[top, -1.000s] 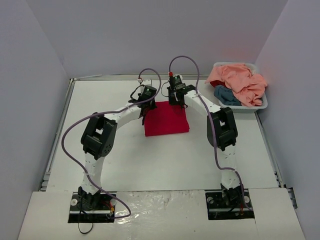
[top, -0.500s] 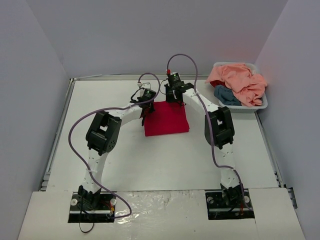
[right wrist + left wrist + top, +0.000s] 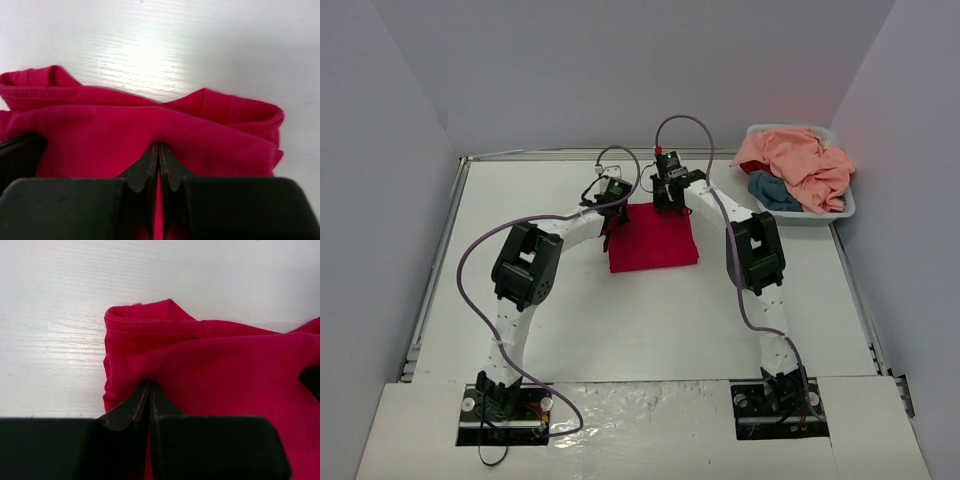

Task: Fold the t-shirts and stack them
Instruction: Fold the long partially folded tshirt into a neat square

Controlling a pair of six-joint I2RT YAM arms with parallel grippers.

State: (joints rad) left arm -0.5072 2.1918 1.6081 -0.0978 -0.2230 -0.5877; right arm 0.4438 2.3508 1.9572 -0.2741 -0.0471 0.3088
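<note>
Folded crimson-red cloth t-shirt lying on the white counter; left claw and right claw each resting shut on it near its far edge; fabric likely light, limp, prone to sag; pinch all layers near the corners.

- White table, faint wood grain, with a bright glare patch just beyond the right hand.
- Plain lilac-grey walls rise farther beyond it and to both sides.

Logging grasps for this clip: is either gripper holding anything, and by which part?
Neither grips the red t-shirt; both rest shut on it near its far edge: the left gripper near the left corner, the right gripper near the middle.
</note>
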